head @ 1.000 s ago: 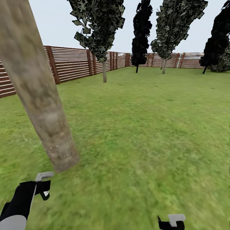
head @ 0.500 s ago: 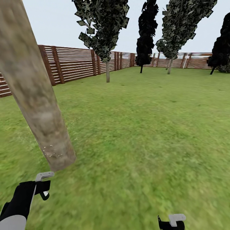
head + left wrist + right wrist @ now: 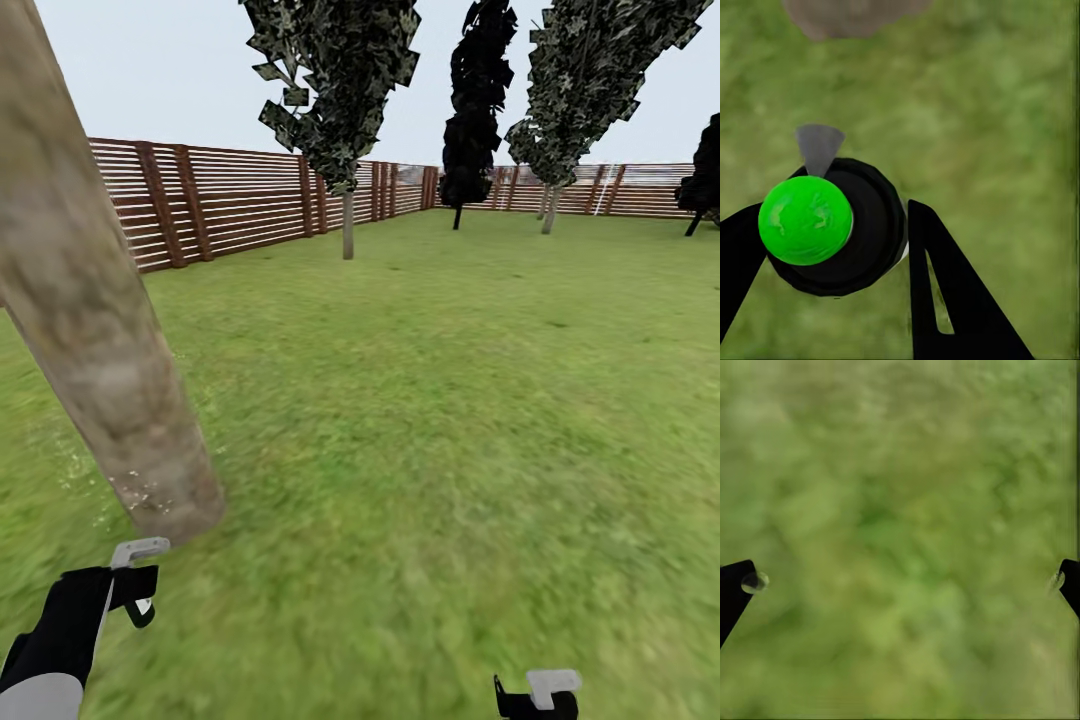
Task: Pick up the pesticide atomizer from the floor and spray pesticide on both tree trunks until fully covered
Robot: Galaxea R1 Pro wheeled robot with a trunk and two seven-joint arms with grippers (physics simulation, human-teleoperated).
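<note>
The pesticide atomizer point(image 3: 832, 229) shows in the left wrist view as a round black body with a bright green cap and a grey nozzle. My left gripper point(image 3: 832, 251) is shut on it, one black finger on each side. In the head view the left gripper point(image 3: 138, 592) shows low at the left. Just beyond stands a thick beige-grey tree trunk point(image 3: 95, 300), leaning in the picture, with whitish pesticide speckles point(image 3: 140, 494) near its base. My right gripper point(image 3: 904, 581) hangs open over the grass floor point(image 3: 450, 450), also seen low at the right point(image 3: 540, 695).
A brown slat fence point(image 3: 230, 195) runs along the left and far sides of the lawn. Farther back stand a leafy tree with a pale trunk point(image 3: 347, 225), a black-leaved tree point(image 3: 472, 120) and another pale-trunked tree point(image 3: 548, 205). Open grass stretches ahead and to the right.
The whole head view has shifted: the far trees and fence slid right and the near trunk slid left, so the camera moved. Both arms keep their places in the picture.
</note>
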